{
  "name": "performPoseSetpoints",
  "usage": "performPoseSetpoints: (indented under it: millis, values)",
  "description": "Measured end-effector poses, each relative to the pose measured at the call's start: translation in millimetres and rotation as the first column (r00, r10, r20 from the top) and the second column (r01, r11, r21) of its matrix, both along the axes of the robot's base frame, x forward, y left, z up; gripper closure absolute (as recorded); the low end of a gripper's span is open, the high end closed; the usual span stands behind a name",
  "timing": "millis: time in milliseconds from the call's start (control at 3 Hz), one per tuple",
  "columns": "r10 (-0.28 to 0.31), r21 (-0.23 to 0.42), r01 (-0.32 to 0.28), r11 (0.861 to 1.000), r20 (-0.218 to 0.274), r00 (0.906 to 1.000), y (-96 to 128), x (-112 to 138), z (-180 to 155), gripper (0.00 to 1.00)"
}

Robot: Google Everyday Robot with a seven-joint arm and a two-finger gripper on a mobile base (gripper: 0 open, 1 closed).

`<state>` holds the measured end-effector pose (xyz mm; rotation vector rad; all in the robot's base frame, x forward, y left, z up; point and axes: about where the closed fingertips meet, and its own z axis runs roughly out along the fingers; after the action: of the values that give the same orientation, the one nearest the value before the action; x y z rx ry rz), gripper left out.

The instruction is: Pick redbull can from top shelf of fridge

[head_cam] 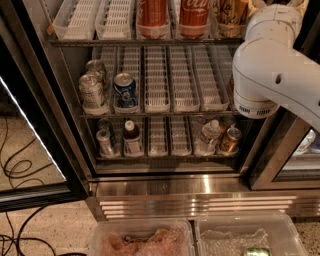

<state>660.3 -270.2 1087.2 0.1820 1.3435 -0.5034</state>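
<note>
1. Here, the camera view shows the fridge (200,187) with 3 wire racks. The top shelf (95,42) carries 2 red cola cans (152,12), 1 tan can (231,12) and 2 white lane trays (75,17) at its left.
2. The middle rack (165,114) holds 2 silver cans (92,92) and 1 blue can (125,90), all upright.
3. The redbull can cannot be picked out, so its place, long axis and heading cannot be told.
4. The white arm (275,70) fills the upper right. The gripper lies outside the frame, so its grip cannot be told.
</note>
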Motion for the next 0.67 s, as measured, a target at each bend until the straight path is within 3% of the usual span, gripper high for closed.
performPoseSetpoints:
  millis: [667]
  values:
    - [-0.009, 0.008, 0.01, 1.0, -0.06, 0.9981, -13.6, -7.3, -14.9, 0.28]
